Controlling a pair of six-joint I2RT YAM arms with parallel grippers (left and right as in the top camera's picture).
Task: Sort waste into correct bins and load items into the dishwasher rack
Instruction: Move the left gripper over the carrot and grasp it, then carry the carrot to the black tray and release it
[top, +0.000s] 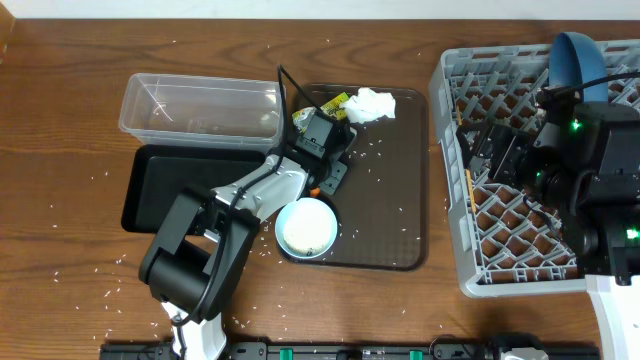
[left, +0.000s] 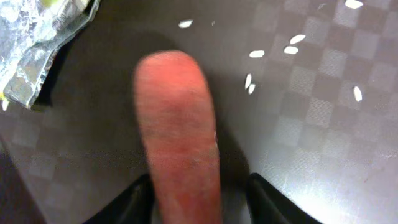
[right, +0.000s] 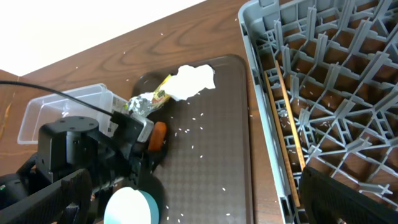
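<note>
The orange carrot-like stick (left: 177, 130) lies on the dark brown serving tray (left: 323, 124), and it also shows in the right wrist view (right: 159, 134). My left gripper (left: 202, 202) is open, with one finger on each side of the stick. The left finger is close to it and a gap shows on the right. The yellow-green wrapper (top: 330, 104) and the crumpled white tissue (top: 372, 103) lie at the tray's far edge. A small light blue cup (top: 307, 228) stands at the tray's near left. My right gripper (right: 199, 208) is wide open and empty above the grey dishwasher rack (top: 470, 260). A dark blue plate (top: 578, 62) stands in the rack.
The clear tub (top: 200, 105) and the black tray (top: 170, 190) sit left of the brown tray (top: 390, 200). White rice grains (left: 292, 46) are scattered over the tray and the wooden table. My right arm covers much of the rack.
</note>
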